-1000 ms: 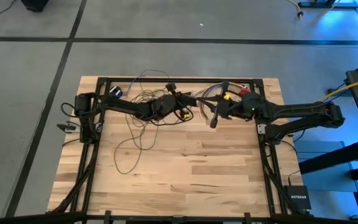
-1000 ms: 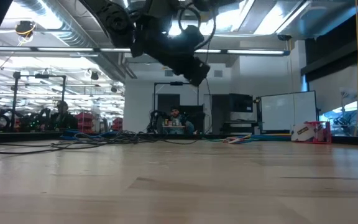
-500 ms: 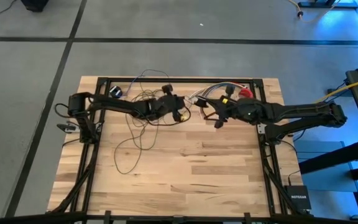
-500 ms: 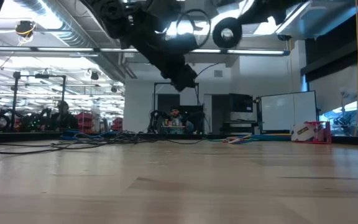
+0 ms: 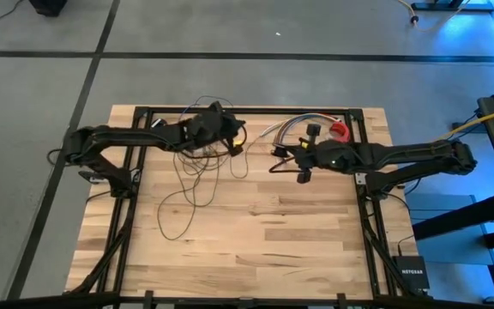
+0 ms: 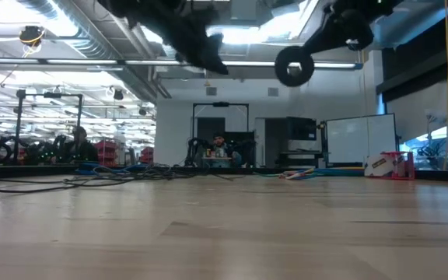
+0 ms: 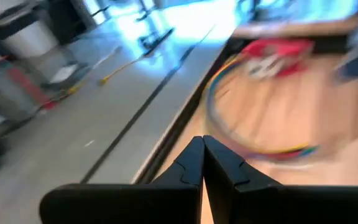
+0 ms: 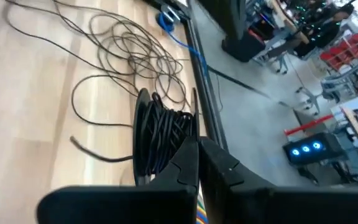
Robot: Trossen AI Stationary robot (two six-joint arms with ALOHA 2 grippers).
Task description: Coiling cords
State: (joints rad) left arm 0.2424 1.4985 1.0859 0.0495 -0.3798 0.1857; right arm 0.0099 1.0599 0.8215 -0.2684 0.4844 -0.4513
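The left gripper [image 5: 230, 137], now clenched empty, has swung back toward ten o'clock over the cords [image 5: 197, 167], while the clenched right gripper [image 5: 280, 157] hovers, so coiling remains unfinished.

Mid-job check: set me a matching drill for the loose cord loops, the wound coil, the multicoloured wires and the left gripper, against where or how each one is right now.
Things:
1. loose cord loops
2. wound cord coil
3. multicoloured wires
4. left gripper

Places or states:
A. hanging in the air at the shut right gripper
B. shut, raised near the table's far edge, left of the middle
C. spread flat on the table's left half
D. lying by the far edge, right of the middle

Pairs: 1-C, 2-A, 3-D, 4-B
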